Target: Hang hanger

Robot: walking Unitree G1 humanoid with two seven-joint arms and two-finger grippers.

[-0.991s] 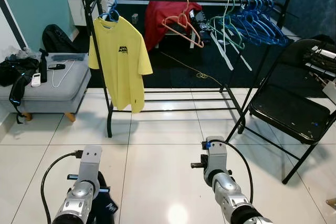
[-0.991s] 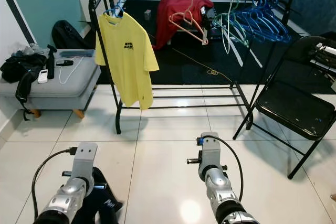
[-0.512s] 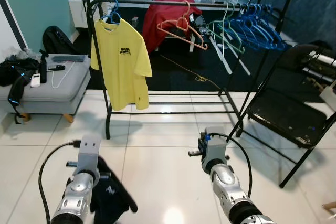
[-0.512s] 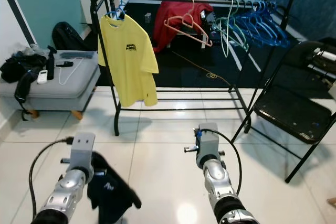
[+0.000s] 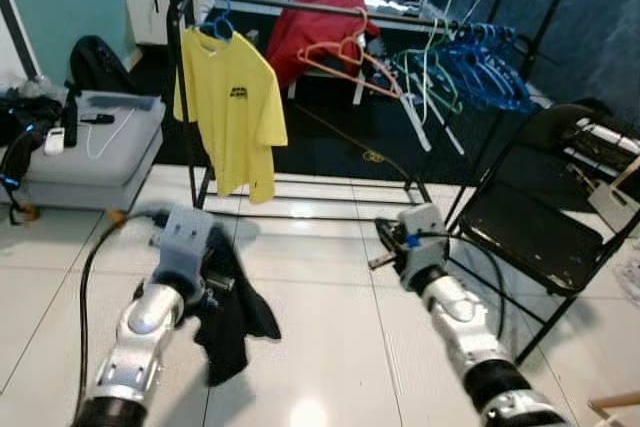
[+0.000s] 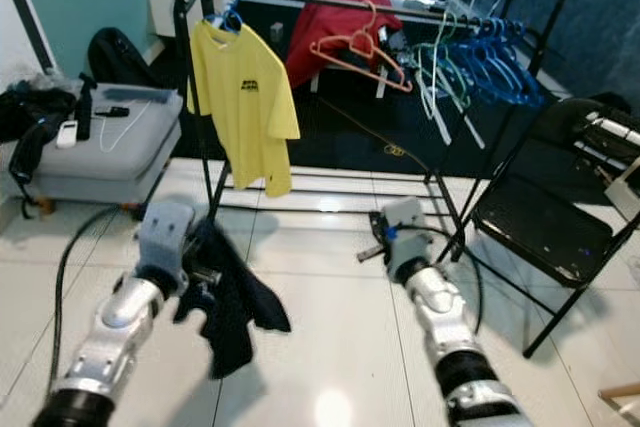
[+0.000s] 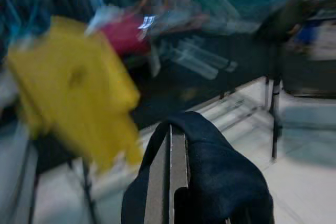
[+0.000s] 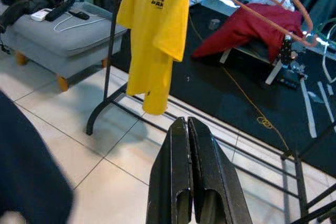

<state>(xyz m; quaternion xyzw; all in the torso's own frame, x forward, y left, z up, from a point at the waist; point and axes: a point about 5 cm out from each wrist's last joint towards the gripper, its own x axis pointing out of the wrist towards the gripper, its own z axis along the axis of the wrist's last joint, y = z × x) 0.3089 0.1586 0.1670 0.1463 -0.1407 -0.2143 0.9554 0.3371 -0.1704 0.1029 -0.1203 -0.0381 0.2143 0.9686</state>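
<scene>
1. The black metal clothes rack (image 5: 300, 9) runs across the upper part of my head view, its rail lying roughly left to right, well ahead of both arms across the white tiled floor (image 5: 330, 347).
2. On that rail, from left to right, hang a yellow short-sleeved T-shirt (image 5: 235, 112), a bare salmon-pink plastic hanger (image 5: 345, 52) and a bunch of blue plastic hangers (image 5: 490, 67).
3. The dark navy garment (image 5: 235, 312) dangles at lower left, clamped in my left hand (image 7: 170, 156), whose fingers are pressed together over the fabric. I can't make out a hanger inside it.
4. From that hand, the rail lies up and away, with the free stretch beside the yellow shirt nearest; I judge the left arm is the one to carry the load there.
5. The left arm is raised and bent, with the forearm pointing toward the rack.
6. My right hand (image 8: 189, 177) is lower centre-right, fingers together and holding nothing, aimed at the rack's base.
</scene>
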